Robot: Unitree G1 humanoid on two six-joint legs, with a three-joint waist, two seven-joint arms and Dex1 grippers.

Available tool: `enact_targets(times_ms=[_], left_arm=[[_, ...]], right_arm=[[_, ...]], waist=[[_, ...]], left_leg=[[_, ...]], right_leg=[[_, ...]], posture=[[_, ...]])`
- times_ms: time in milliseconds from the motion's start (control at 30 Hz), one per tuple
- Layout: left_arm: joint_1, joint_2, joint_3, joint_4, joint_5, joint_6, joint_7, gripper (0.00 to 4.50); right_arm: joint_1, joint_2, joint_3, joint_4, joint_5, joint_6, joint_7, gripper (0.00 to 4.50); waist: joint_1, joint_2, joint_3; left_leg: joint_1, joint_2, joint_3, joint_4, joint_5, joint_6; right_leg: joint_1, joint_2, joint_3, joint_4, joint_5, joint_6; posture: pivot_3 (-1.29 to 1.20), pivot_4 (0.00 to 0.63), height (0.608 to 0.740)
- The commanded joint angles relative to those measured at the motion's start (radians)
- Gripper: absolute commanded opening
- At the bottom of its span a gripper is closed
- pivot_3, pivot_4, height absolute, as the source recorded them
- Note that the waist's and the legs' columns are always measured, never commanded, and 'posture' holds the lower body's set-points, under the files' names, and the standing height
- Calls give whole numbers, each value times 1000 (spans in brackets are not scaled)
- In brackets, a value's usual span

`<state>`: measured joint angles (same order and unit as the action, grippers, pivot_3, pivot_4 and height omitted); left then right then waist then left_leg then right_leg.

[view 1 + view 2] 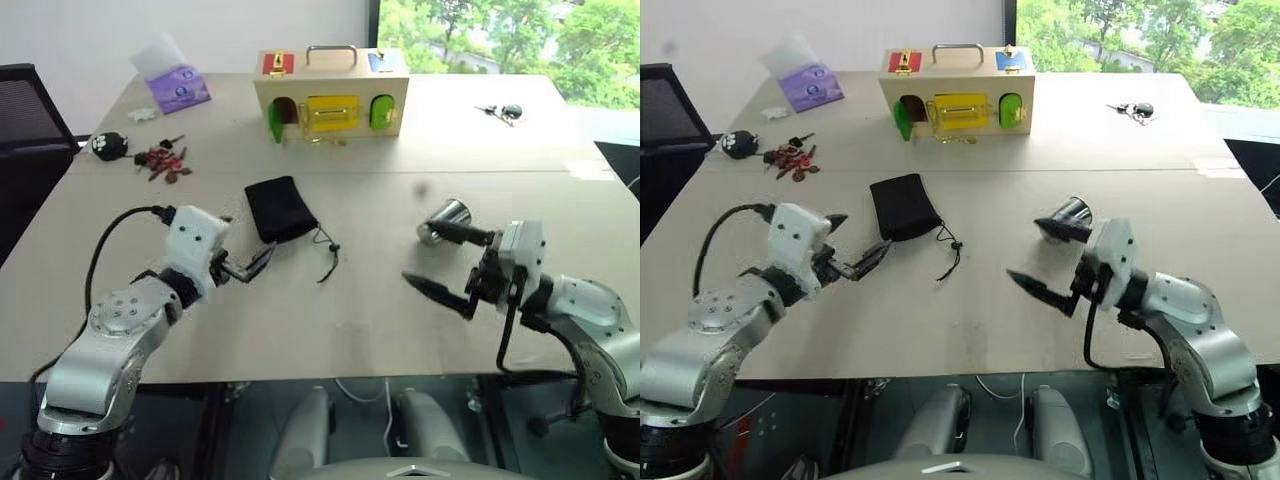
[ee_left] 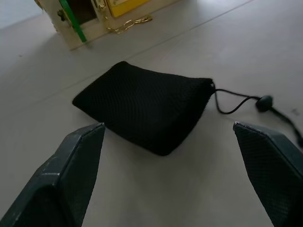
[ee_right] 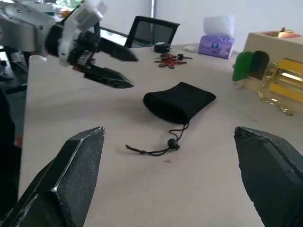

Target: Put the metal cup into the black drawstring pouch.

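The black drawstring pouch lies flat at mid-table, its cord and toggle trailing toward me. On its side to the right lies the metal cup, shiny and tapered. My left gripper hovers open just short of the pouch's near left corner, and in the left wrist view the pouch sits ahead between the spread fingers. My right gripper is open and empty, pointing left, with its upper finger crossing in front of the cup. The right wrist view shows the pouch and the left gripper.
A wooden latch box stands at the back centre. At the back left are a purple tissue pack, a black keychain ball and small red pieces. Keys lie at the back right. A black chair stands left of the table.
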<state>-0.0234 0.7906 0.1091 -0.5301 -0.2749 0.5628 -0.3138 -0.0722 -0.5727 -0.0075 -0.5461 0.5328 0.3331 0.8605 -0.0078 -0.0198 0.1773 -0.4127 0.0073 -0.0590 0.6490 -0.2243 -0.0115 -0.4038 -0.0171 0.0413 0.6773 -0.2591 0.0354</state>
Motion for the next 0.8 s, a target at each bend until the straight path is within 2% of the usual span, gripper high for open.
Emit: enact_targets(times_ms=[33, 233, 633, 767, 800], left_arm=[[-68, 37, -93, -4, 194, -22, 49, 4499], [-196, 58, -288, 81, 431, -17, 22, 4499], [-400, -49, -445, 355, 629, -116, -52, 4499], [-419, -64, -450, 398, 645, -159, -89, 3514], [-419, -68, -447, 400, 649, -163, -95, 2867]], right_arm=[[10, -3, -4, -27, -20, -47, 0, 4440], [81, -7, -26, -32, -59, -86, -19, 4440], [130, 0, -34, -74, -98, -90, -101, 4440], [110, 0, -55, -63, -97, -61, -145, 4500], [105, 4, -65, -59, -88, -54, -158, 4500]], waist=[[-2, 0, 0], [-7, 0, 0], [-5, 0, 0], [-8, 0, 0], [-8, 0, 0]], left_leg=[[0, 0, 0, 0, 0, 0], [0, 0, -1, 0, 0, 0], [-1, -1, -1, 0, 0, 0], [0, -1, -1, 0, 0, 0], [0, -1, -1, 0, 0, 0]], right_leg=[[0, 0, 0, 0, 0, 0], [0, 1, -1, 1, 0, 0], [-1, 1, -1, 1, 0, 0], [-1, 1, -1, 2, 0, 0], [-1, 1, -1, 2, 0, 0]], posture=[[0, 150, 740], [0, 150, 740], [0, 150, 740], [0, 150, 740], [0, 150, 740]])
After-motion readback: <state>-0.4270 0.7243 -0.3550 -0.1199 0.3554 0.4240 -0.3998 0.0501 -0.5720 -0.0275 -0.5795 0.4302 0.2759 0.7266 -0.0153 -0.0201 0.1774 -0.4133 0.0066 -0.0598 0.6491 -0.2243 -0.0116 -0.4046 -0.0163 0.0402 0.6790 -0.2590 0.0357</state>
